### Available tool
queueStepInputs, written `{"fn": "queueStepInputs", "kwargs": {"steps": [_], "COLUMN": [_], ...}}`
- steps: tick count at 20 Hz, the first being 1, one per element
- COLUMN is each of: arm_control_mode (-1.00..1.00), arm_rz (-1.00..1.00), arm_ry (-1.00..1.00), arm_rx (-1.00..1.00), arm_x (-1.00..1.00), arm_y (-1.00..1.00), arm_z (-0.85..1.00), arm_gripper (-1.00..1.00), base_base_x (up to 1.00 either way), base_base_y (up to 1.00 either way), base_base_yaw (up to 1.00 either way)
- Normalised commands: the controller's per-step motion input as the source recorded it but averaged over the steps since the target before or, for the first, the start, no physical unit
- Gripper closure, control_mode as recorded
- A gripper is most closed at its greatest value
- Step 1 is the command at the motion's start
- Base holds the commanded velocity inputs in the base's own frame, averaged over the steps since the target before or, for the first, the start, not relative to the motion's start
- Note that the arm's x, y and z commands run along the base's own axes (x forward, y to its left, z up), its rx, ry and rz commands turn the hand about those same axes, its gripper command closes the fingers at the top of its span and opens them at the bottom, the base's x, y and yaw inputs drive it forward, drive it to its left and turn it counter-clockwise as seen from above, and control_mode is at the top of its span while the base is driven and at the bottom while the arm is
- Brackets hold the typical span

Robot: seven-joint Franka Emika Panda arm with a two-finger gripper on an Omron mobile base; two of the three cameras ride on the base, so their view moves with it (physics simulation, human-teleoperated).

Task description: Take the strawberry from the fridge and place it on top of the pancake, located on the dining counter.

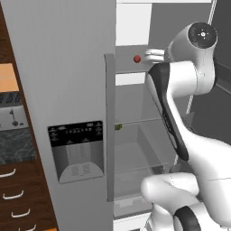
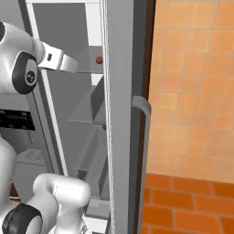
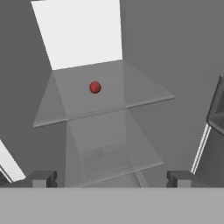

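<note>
Closest to the base, the white arm folds up from the floor and bends toward the open fridge (image 1: 67,90), whose left door with its long handle and black dispenser panel (image 1: 76,133) is closed. Past the elbow, the forearm reaches into the open right-hand compartment at the height of an upper glass shelf (image 3: 144,94). At its tip the end effector (image 3: 109,178) has its two dark fingertips (image 3: 41,178) spread wide apart, with nothing between them; it hangs in the air in front of the shelf and touches nothing. Farther in, the strawberry (image 3: 95,87) sits on that upper shelf, a small dark-red ball resting near the middle of the glass, well ahead of the fingertips. From the left base view the strawberry (image 1: 137,58) lies just left of the hand, on the same level. Below it, a lower shelf (image 3: 113,162) shows through the glass. Behind everything stands the fridge's bright white back panel (image 3: 81,33).
</note>
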Motion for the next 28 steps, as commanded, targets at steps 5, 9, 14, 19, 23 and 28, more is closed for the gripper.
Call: {"fn": "queueStepInputs", "kwargs": {"steps": [5,9,14,19,23,28], "arm_control_mode": [-1.0,-1.0,-1.0,-1.0,-1.0,-1.0], "arm_rz": [-0.01,0.0,0.0,0.0,0.0,0.0], "arm_ry": [0.03,0.01,0.01,0.0,0.06,0.13], "arm_rx": [-0.11,-0.1,-0.04,0.0,0.0,0.0], "arm_x": [0.73,0.84,0.85,0.75,0.74,0.77], "arm_y": [0.0,0.0,0.0,-0.21,-0.07,0.0], "arm_z": [-0.11,-0.36,-0.41,-0.18,-0.01,0.0], "arm_gripper": [-1.0,-1.0,-1.0,-1.0,-1.0,-1.0], "base_base_x": [0.0,0.0,0.0,0.0,0.0,0.0], "base_base_y": [0.0,0.0,0.0,0.0,0.0,0.0], "base_base_yaw": [0.0,0.0,0.0,0.0,0.0,0.0]}}
